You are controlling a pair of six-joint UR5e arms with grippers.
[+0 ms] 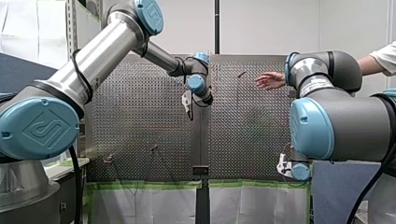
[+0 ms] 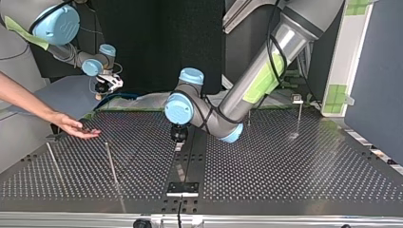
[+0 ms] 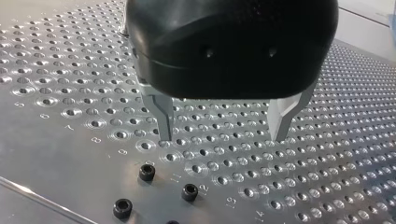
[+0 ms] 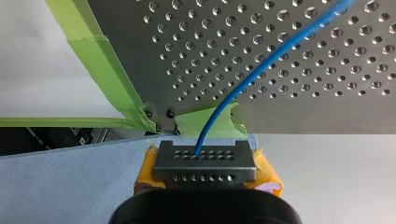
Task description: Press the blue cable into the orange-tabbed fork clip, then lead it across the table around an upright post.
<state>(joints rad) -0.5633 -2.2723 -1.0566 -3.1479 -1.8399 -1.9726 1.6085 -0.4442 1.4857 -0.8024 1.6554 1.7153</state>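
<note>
Pinches blue cable (image 4: 280,50) in my right pincer (image 4: 204,156), running ahead diagonally over bench (image 4: 327,107); holds my left pincer (image 3: 223,138) spread.

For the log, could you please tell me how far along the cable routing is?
Nothing looks done yet. In hand: my right gripper, beyond the table's corner, is shut on the blue cable; my left gripper hovers open and empty over the table. A person's hand reaches onto the table. Left: clipping the cable, then leading it around a post.
</note>
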